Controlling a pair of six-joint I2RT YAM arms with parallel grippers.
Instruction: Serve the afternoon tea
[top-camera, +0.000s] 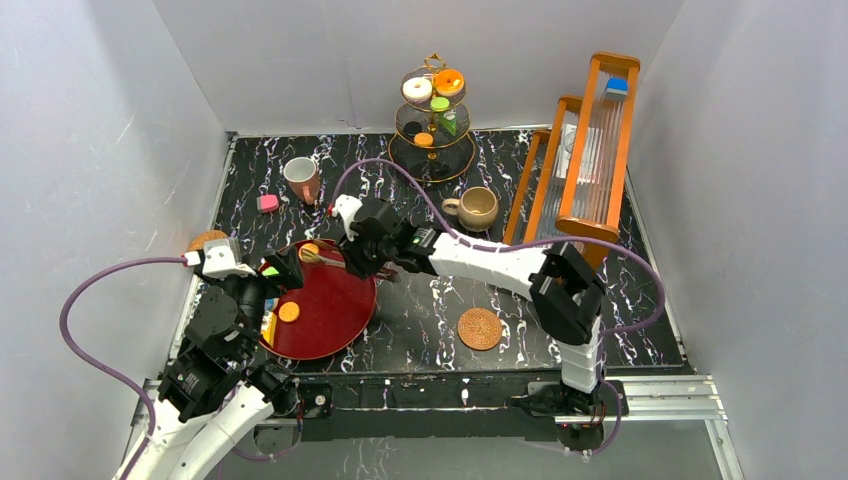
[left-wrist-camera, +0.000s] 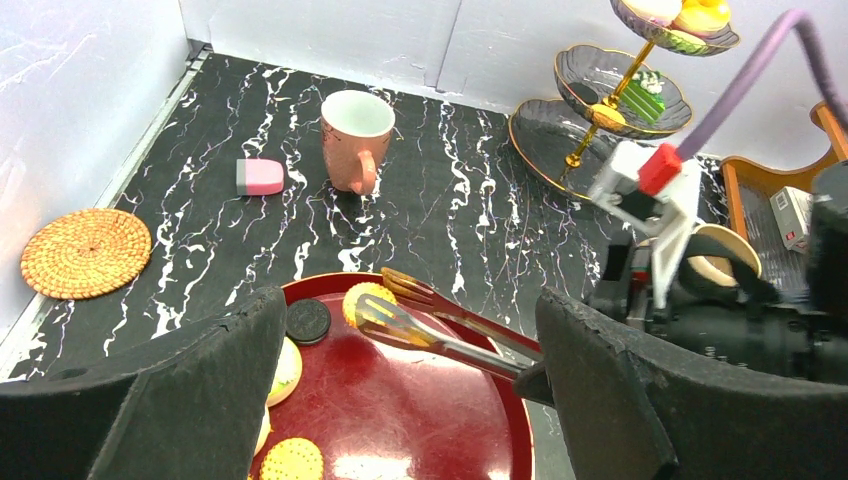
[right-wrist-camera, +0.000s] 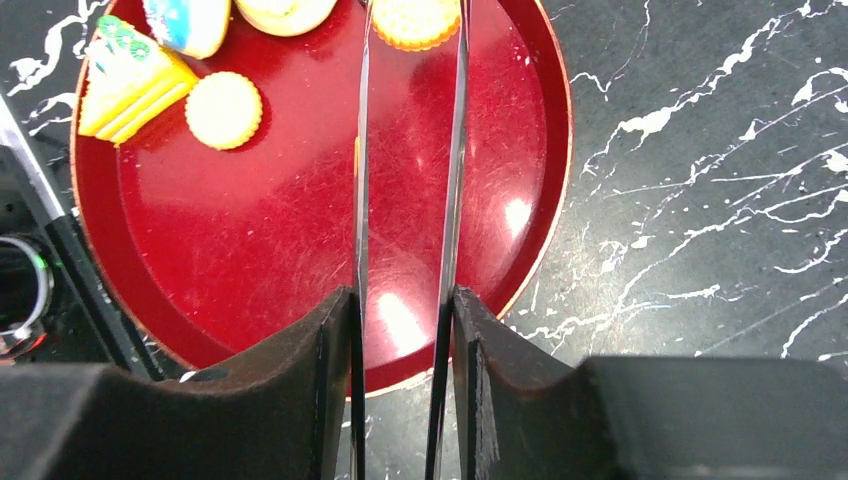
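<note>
My right gripper (top-camera: 372, 252) (right-wrist-camera: 400, 300) is shut on the handles of the tongs (right-wrist-camera: 362, 200), pressing them together. The tong tips (left-wrist-camera: 400, 310) straddle a yellow cookie (left-wrist-camera: 362, 298) (right-wrist-camera: 415, 20) at the far rim of the round red tray (top-camera: 335, 310). Also on the tray lie another yellow cookie (right-wrist-camera: 224, 108), a yellow cake slice (right-wrist-camera: 130, 85), a blue pastry (right-wrist-camera: 190, 20) and a dark cookie (left-wrist-camera: 308, 320). My left gripper (top-camera: 268, 278) (left-wrist-camera: 408, 335) hangs open over the tray's left side, holding nothing. The gold three-tier stand (top-camera: 435, 120) carries pastries at the back.
A pink mug (top-camera: 301, 178) and a pink pastry (top-camera: 267, 203) sit at the back left, and a beige mug (top-camera: 477, 207) stands near the stand. One woven coaster (top-camera: 207, 240) lies at the left wall, another coaster (top-camera: 480, 328) front centre. A wooden rack (top-camera: 585, 160) stands at the right.
</note>
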